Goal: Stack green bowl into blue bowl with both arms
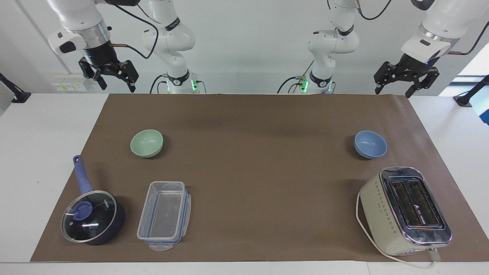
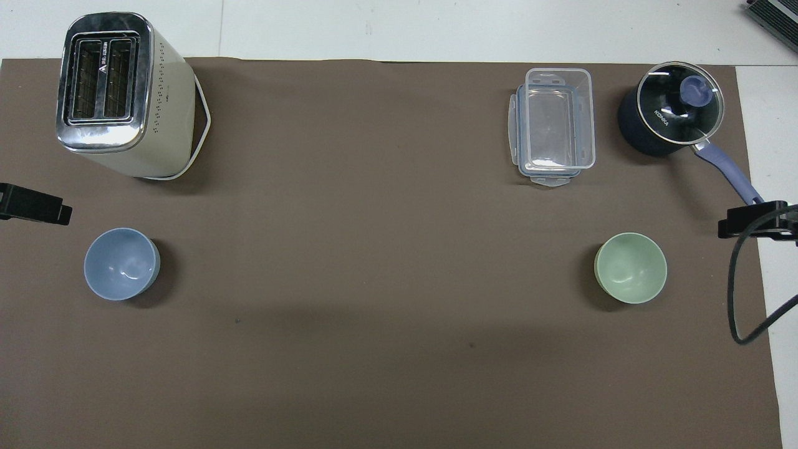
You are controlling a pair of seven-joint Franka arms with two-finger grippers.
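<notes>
The green bowl (image 1: 146, 143) (image 2: 631, 268) sits upright on the brown mat toward the right arm's end of the table. The blue bowl (image 1: 370, 144) (image 2: 121, 264) sits upright toward the left arm's end, a long way from the green one. Both bowls hold nothing. My right gripper (image 1: 116, 87) hangs open and high in the air over the mat's edge at its own end, apart from the green bowl. My left gripper (image 1: 393, 93) hangs open and high at the other end, apart from the blue bowl. In the overhead view only parts of both grippers and the right arm's cable show.
A cream toaster (image 1: 405, 210) stands farther from the robots than the blue bowl. A clear plastic container (image 1: 164, 214) and a dark blue saucepan with a glass lid (image 1: 91, 217) lie farther out than the green bowl. The pan's handle (image 2: 726, 171) points toward the right gripper's cable (image 2: 735, 280).
</notes>
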